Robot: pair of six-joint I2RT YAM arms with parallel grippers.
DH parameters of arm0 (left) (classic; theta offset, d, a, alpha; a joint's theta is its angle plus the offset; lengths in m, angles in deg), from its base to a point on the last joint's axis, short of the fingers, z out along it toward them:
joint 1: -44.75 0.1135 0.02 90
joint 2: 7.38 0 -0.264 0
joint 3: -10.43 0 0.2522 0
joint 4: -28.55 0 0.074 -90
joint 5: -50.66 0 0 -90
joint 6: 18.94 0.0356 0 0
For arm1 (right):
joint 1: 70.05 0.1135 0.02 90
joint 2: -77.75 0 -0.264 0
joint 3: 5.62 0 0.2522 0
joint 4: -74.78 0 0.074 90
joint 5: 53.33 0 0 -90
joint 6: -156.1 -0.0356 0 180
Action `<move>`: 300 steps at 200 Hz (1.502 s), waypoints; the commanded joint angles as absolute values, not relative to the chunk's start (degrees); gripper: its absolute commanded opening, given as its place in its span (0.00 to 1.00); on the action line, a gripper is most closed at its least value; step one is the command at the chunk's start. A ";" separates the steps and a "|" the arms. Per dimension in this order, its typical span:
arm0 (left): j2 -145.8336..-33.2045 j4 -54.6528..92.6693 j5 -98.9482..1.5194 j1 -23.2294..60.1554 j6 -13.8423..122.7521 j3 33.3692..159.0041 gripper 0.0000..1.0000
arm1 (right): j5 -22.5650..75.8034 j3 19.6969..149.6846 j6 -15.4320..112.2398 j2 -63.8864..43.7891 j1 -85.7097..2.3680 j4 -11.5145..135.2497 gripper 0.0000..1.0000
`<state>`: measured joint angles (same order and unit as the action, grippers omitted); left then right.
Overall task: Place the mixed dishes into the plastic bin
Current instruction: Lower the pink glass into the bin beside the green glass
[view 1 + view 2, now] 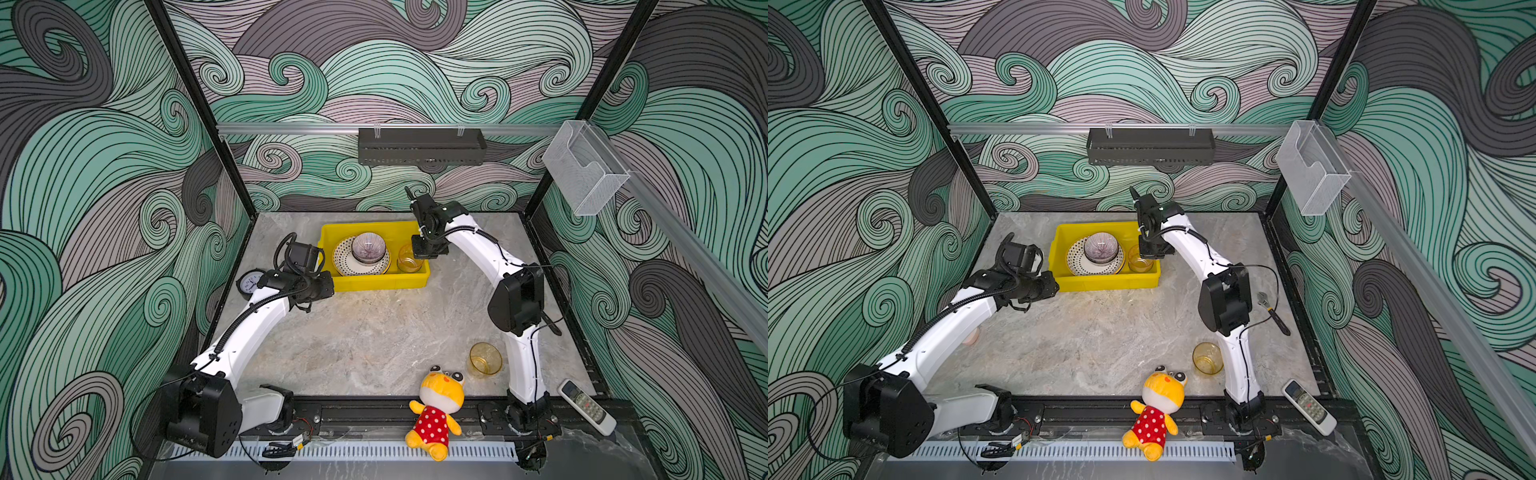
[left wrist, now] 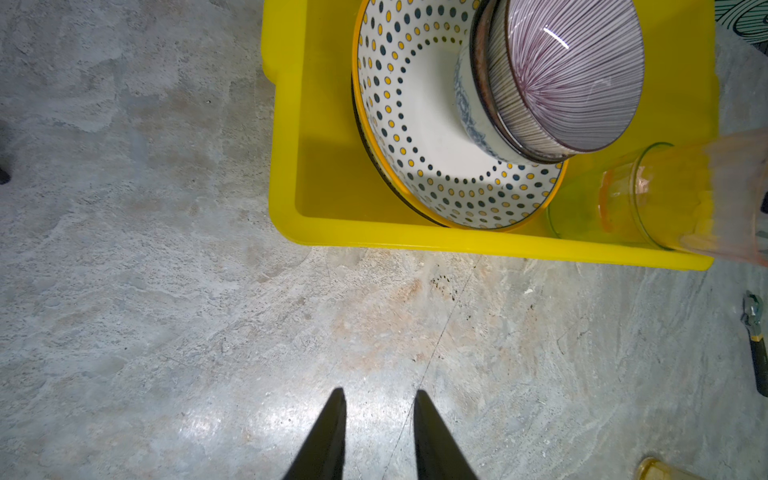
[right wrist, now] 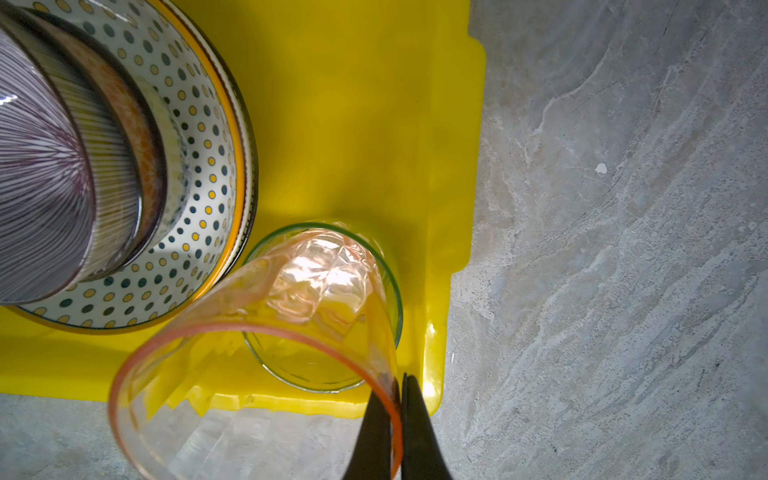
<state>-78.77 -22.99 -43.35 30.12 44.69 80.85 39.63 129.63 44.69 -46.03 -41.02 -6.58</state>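
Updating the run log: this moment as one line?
right hand: shut on pink cup rim, tilted into green cup in bin | left hand: open, empty | amber cup: on table

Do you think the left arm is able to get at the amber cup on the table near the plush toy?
Probably, though it is a stretch: the left claw is open and empty, with bare table between it and the amber cup. The right arm beside the cup may crowd it.
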 commanded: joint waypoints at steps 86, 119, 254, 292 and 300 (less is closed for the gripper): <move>-77.77 -24.89 -42.95 30.78 44.84 82.72 0.31 | 40.75 130.95 45.01 -48.37 -40.27 -8.65 0.01; -77.86 -24.82 -43.47 30.83 44.85 82.97 0.31 | 40.67 131.25 45.03 -48.29 -40.19 -8.67 0.08; -73.96 -25.62 -42.87 30.78 45.16 82.72 0.32 | 40.56 133.89 45.54 -45.43 -39.92 -8.60 0.16; -72.23 -25.62 -42.68 30.78 45.23 82.00 0.32 | 40.64 133.69 45.55 -44.59 -39.89 -8.65 0.16; -71.74 -25.43 -42.68 30.81 45.22 81.73 0.31 | 40.65 133.56 45.55 -44.51 -39.88 -8.71 0.16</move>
